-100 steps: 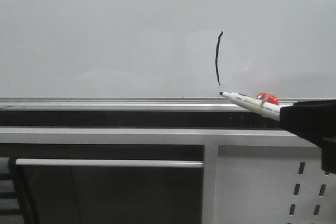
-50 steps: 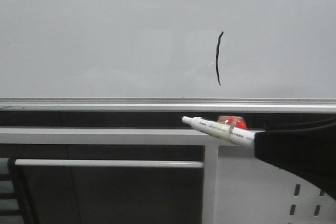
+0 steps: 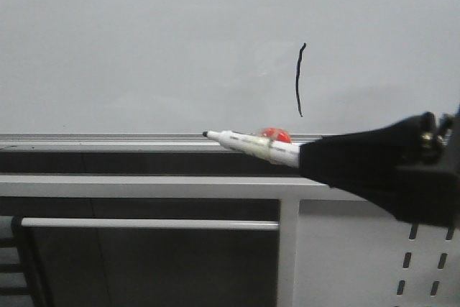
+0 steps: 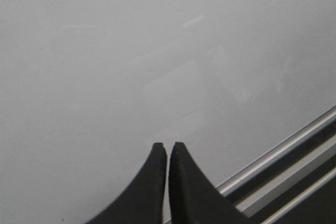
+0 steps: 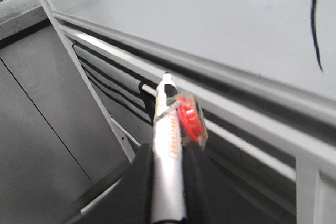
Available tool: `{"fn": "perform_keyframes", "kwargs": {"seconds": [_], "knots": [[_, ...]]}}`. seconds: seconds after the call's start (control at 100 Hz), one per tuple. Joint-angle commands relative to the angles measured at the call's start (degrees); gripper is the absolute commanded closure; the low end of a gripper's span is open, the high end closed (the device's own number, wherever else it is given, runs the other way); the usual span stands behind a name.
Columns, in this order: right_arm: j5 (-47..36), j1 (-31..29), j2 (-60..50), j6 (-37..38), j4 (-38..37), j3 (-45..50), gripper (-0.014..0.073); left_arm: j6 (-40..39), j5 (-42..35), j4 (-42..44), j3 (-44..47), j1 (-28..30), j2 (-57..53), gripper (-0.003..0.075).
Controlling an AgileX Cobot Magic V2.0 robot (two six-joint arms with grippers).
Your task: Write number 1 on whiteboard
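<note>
On the whiteboard [image 3: 144,48], with the number 1 [image 3: 299,80] already drawn right of centre: draw the marker [image 3: 251,145], pinched in the right gripper [image 5: 167,156], straight off without smudging, and rest the left gripper [image 4: 168,150], fingers pressed together.

Pale grey-white whiteboard [image 3: 144,48] bears the black number 1 [image 3: 299,80]; the marker [image 3: 255,146] is white with a red-orange tag [image 3: 275,134].
</note>
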Motion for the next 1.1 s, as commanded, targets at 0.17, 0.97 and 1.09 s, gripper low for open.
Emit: {"fn": "perform_keyframes", "kwargs": {"seconds": [0.17, 0.97, 1.09], "knots": [[5.48, 0.05, -1.02, 12.40, -12.77, -13.34, 0.0654, 5.14, -8.64, -0.34, -1.52, 0.11, 8.68, 0.0738], [24.64, 5.17, -3.57, 63.22, -61.76, -31.55, 0.0654, 5.14, -8.90, 0.40, -1.52, -26.15, 23.10, 0.0286], [24.75, 5.17, -5.06, 72.32, -68.94, -32.73, 0.0654, 5.14, -7.99, 1.92, -1.52, -27.10, 26.53, 0.0286]]}}
